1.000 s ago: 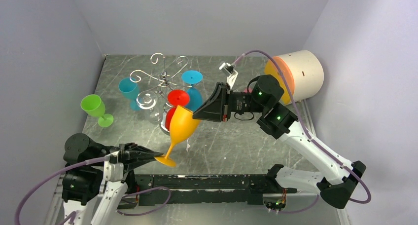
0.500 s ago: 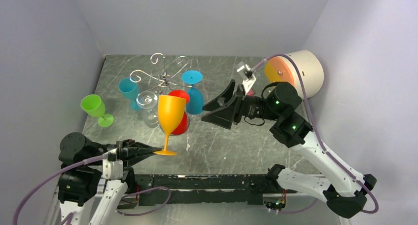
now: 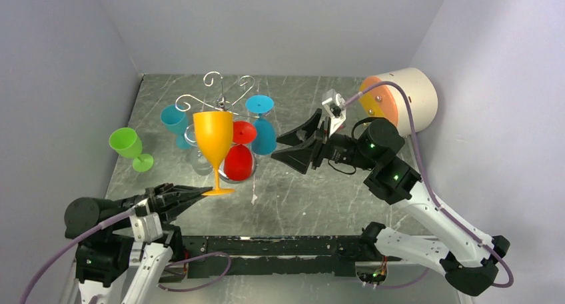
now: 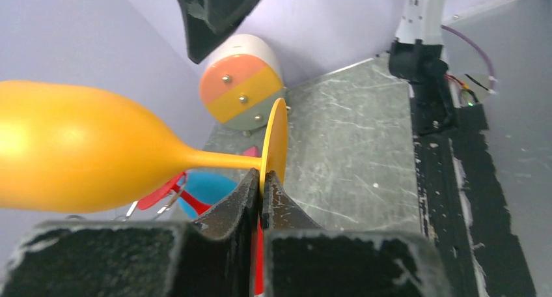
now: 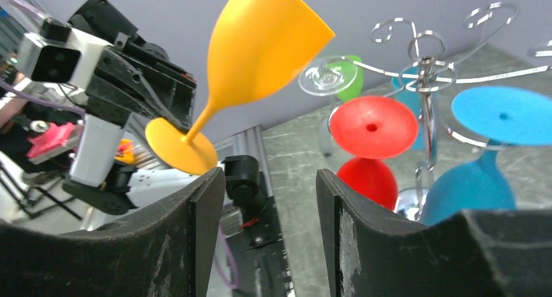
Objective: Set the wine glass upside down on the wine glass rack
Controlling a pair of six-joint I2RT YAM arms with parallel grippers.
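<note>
1. The orange wine glass (image 3: 213, 134) is now held upright, no longer tilted, in front of the wine glass rack (image 3: 224, 105).
2. Its foot is clamped by the left end effector (image 4: 262, 180).
3. The right end effector (image 3: 277, 147), fingers apart, is drawn back.
4. A red glass (image 3: 238, 161), a blue glass (image 3: 263, 136) and apparently a clear glass (image 5: 325, 77) are hung on the rack.

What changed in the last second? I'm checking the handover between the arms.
The right gripper drew back from the orange wine glass, toward the right, jaws open. The left gripper, shut on the foot, swung the glass from tilted to upright. The wine glass rack and green glass stayed put.
</note>
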